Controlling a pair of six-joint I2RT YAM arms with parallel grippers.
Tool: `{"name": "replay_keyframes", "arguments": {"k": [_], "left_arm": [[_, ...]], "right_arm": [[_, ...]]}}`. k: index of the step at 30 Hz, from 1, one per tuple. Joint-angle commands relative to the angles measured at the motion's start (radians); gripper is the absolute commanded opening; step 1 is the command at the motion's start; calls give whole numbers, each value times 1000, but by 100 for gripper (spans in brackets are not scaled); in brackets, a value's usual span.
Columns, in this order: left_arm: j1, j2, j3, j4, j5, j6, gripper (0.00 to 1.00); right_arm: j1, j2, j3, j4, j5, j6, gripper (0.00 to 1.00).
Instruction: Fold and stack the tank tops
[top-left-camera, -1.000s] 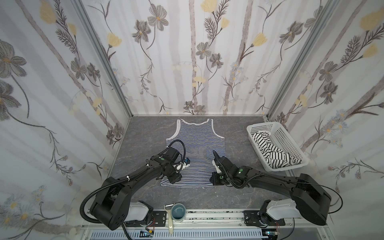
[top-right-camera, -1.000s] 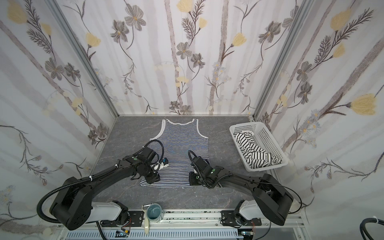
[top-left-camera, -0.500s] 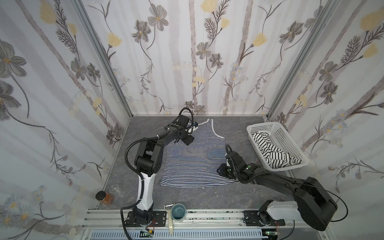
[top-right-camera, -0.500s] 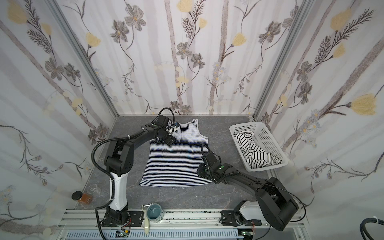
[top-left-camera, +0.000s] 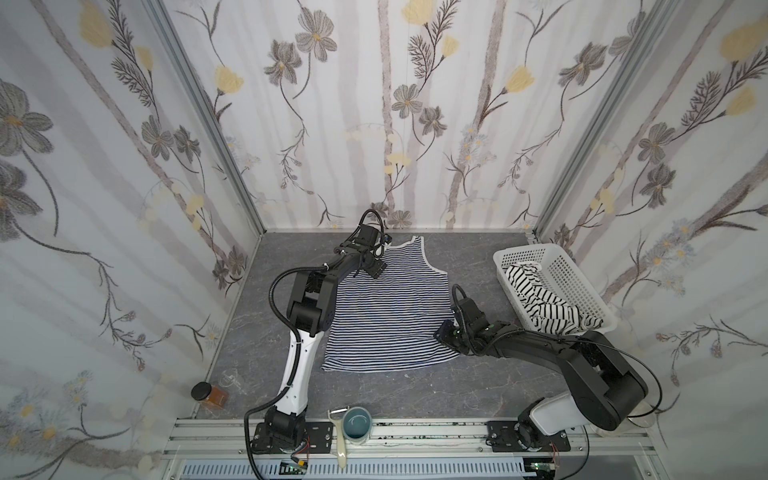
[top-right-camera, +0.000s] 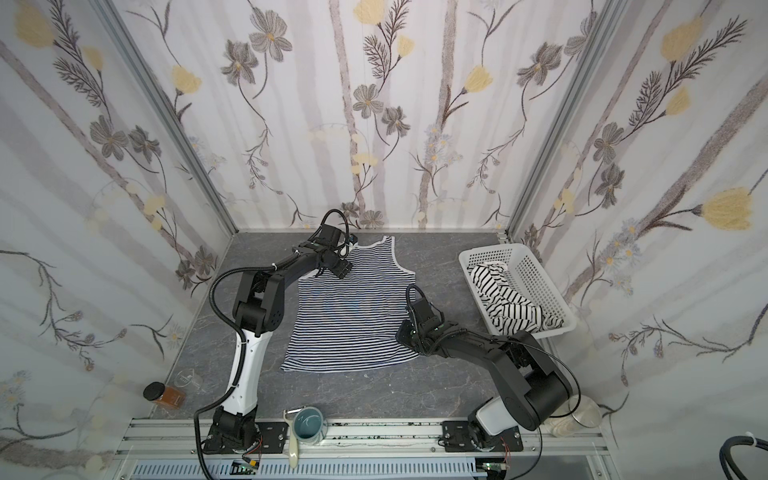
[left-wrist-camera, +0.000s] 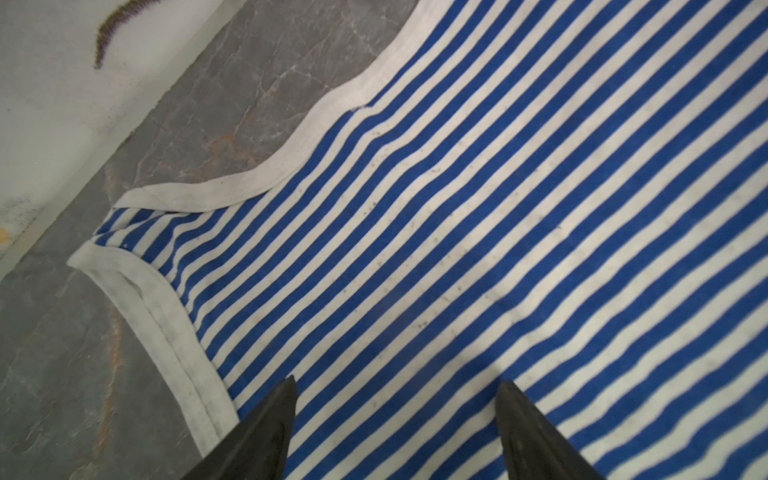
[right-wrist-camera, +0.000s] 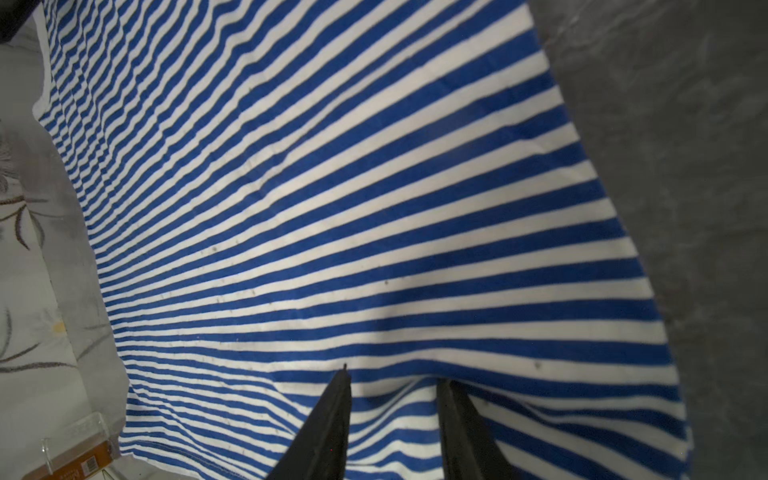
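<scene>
The navy-and-white striped tank top (top-left-camera: 390, 316) (top-right-camera: 353, 320) lies spread flat on the grey table. My left gripper (top-left-camera: 376, 270) (top-right-camera: 343, 272) hovers open over its far left shoulder, next to the white armhole trim (left-wrist-camera: 183, 345); nothing sits between its fingers (left-wrist-camera: 397, 384). That shoulder strap is hidden under the arm in both top views. My right gripper (top-left-camera: 442, 334) (top-right-camera: 405, 332) rests at the top's near right edge, open a little, with a small pucker of cloth between its fingertips (right-wrist-camera: 395, 378). The black-striped white tank top (top-left-camera: 536, 299) (top-right-camera: 503, 299) lies crumpled in the basket.
The white perforated basket (top-left-camera: 569, 266) stands at the right wall. An amber jar (top-left-camera: 210, 395) sits at the near left corner. A teal mug (top-left-camera: 357, 424) and a peeler (top-left-camera: 340, 436) lie on the front rail, and a glass jar (top-right-camera: 582, 415) stands at the near right.
Both grippers left the near hem. The left arm swung to the far left shoulder. The right moved to the right edge, drew that corner outward, and its jaws widened.
</scene>
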Motion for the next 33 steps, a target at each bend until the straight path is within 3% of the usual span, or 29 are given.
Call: {"name": "replay_keyframes", "arguments": {"k": [1,8,15,20,23,27,33], "left_arm": [[15,-38,-70,-56,-41,-11,77],[39,-164,-273,-54,-73,-66,76],[40,-389,-586,-51,-71,-153,77],[39,-517,-758,-48,-106,-157,77],[40,-582,-789,-48,-106,-159,78],[39,-605,-708,-41,-71,-167,78],[37,-465,-522,-18,36,-142,77]], "right_arm": [[-61,65,54,-116,47,-65,38],[-159,330,439,-334,108,-242,39],[-195,563,819,-484,155,-323,40],[-213,623,986,-566,212,-363,40],[-208,531,949,-541,240,-385,40],[-195,346,734,-412,201,-349,41],[-105,225,459,-258,98,-252,41]]}}
